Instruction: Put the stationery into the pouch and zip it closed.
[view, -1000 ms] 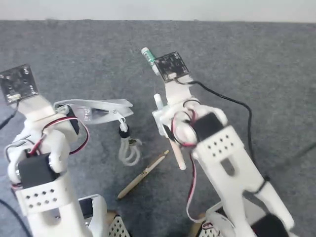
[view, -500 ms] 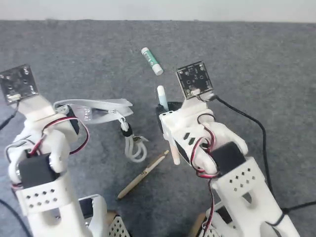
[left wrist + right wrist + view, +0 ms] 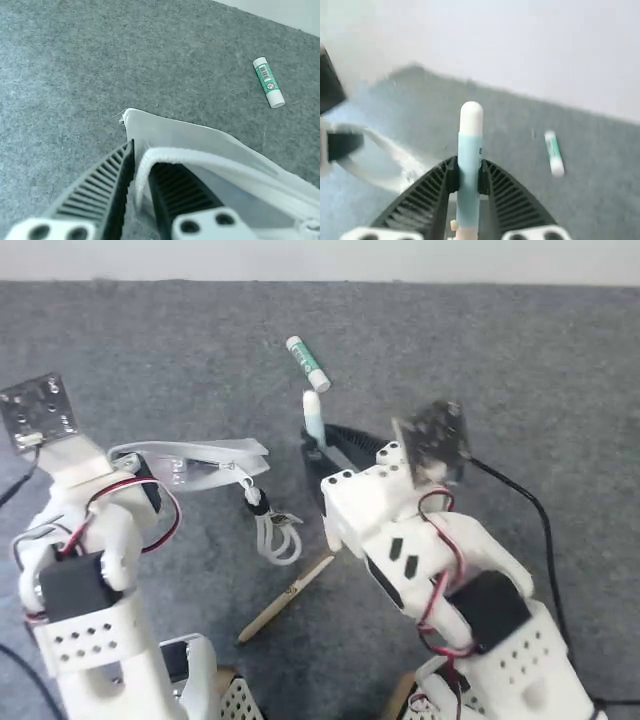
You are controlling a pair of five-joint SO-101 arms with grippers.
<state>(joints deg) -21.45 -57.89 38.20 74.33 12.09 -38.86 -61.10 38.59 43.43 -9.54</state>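
high view, entry one: what does the right gripper (image 3: pixel 316 446) carry?
– one light-blue pen (image 3: pixel 314 418), white cap up, pinched upright between both jaws, lifted off the grey mat (image 3: pixel 520 360).

and the pouch (image 3: pixel 205 462)?
– one clear pouch, near the pen on its left-arm side, not touching it. left gripper (image 3: pixel 136 165) clamped on one lip of it. zip pull with white cord loop (image 3: pixel 275 537) hangs at the end nearest the pen.

step in hand?
– judged: pen insertion, early in the task. next move calls for keeping the pen upright and lining it with the mouth. how wide that mouth gapes, cannot tell.

left loose?
– one green glue stick (image 3: pixel 307 363) beyond the pen. one wooden stick (image 3: pixel 290 595), perhaps a pencil, near the cord loop. zipping not yet due.
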